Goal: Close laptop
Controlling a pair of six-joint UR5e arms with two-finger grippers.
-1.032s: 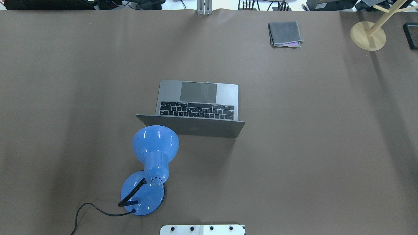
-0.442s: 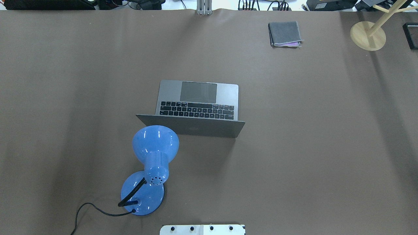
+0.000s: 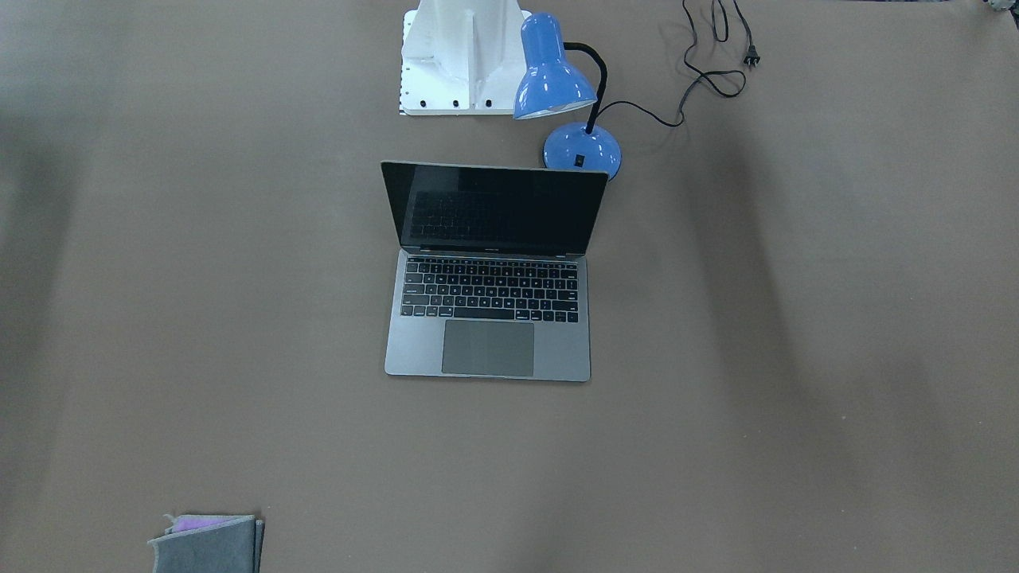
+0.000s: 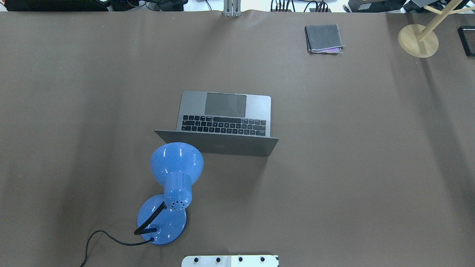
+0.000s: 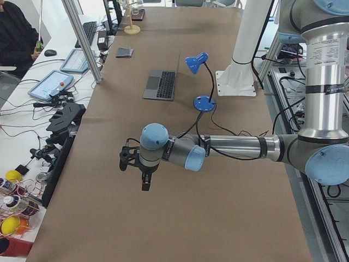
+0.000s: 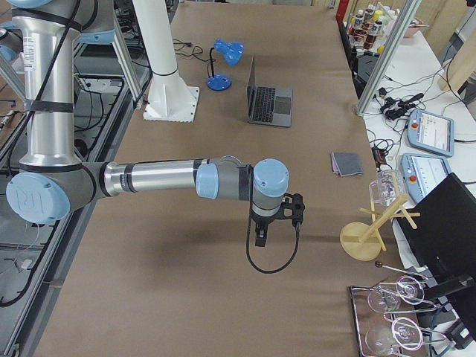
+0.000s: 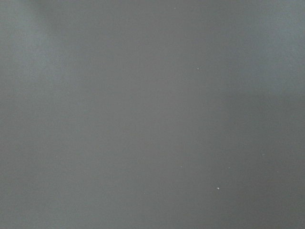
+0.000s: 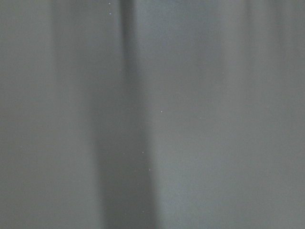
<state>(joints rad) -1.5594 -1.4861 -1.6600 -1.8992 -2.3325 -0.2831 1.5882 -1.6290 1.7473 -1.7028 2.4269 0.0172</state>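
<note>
Robotics laboratory. Two industrial arms [image 5: 229, 148] reach over a long brown-covered table [image 5: 163, 180]. Beside the table, benches hold teach pendants [image 5: 53, 83], cables [image 5: 22, 109] and aluminium framing [image 5: 83, 41]. An operator [image 5: 16, 33] sits there.

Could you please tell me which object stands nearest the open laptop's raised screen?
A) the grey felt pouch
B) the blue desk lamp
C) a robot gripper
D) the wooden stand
B: the blue desk lamp stands close behind the lid of the laptop, on the robot's side, with its shade right next to the lid's corner in the overhead view.
</note>
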